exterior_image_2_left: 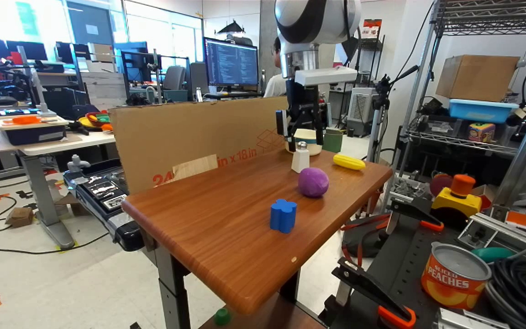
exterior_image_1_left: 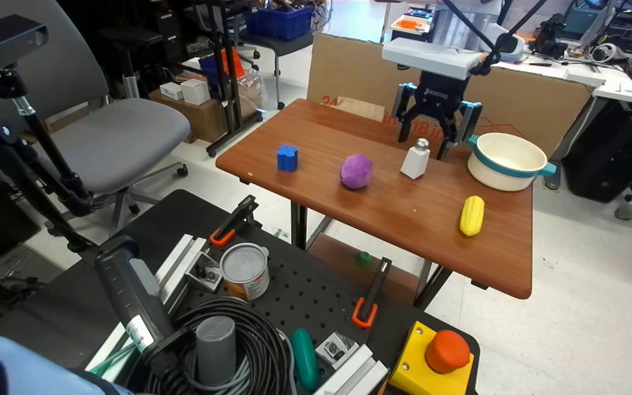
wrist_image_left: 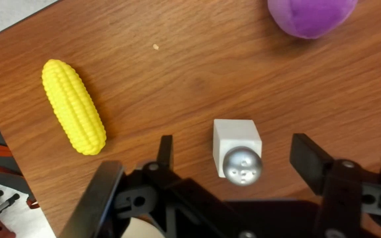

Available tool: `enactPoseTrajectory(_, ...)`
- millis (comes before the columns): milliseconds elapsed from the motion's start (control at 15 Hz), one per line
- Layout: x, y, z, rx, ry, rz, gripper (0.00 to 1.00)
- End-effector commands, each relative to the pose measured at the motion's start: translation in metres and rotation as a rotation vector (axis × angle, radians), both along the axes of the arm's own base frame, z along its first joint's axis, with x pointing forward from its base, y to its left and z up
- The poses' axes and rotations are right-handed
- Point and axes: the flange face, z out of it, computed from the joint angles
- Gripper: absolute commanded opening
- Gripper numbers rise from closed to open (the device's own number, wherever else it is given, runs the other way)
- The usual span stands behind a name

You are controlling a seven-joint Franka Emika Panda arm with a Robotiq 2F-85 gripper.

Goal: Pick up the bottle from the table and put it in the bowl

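Observation:
The bottle is a small white tapered shaker with a silver cap, upright on the brown table. It shows in both exterior views (exterior_image_1_left: pixel 415 162) (exterior_image_2_left: pixel 300 161) and in the wrist view (wrist_image_left: pixel 236 130). My gripper (exterior_image_1_left: pixel 424 141) is open and empty, pointing down close above the bottle. In the wrist view, the bottle appears between the spread fingers (wrist_image_left: pixel 232 145), apart from both. The bowl (exterior_image_1_left: pixel 497 171) is cream white with a teal band and handles, beside the gripper at the table's back corner. In an exterior view, the bowl (exterior_image_2_left: pixel 315 149) is partly hidden; the wrist view shows only a sliver (wrist_image_left: pixel 142 230).
A yellow corn cob (exterior_image_1_left: pixel 472 215), a purple roundish object (exterior_image_1_left: pixel 356 171) and a blue flower-shaped block (exterior_image_1_left: pixel 287 158) lie on the table (exterior_image_1_left: pixel 382 216). A cardboard sheet (exterior_image_2_left: pixel 190 132) stands along the back edge. A black pegboard cart (exterior_image_1_left: pixel 305 307) stands in front.

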Motion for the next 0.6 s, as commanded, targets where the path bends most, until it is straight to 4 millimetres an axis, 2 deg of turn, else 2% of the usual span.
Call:
enactPoseTrajectory(0, 0.015, 0.002, -0.013, -0.034, 0.043, 0.003, 0.58)
enactPoseTrajectory(267, 0.023, -0.003, -0.023, -0.079, 0.066, 0.020, 0.27)
enactPoseTrajectory(400, 0.022, -0.003, -0.015, -0.083, 0.072, 0.030, 0.12)
enactPoseTrajectory(533, 0.015, 0.002, 0.010, -0.071, 0.073, 0.057, 0.11)
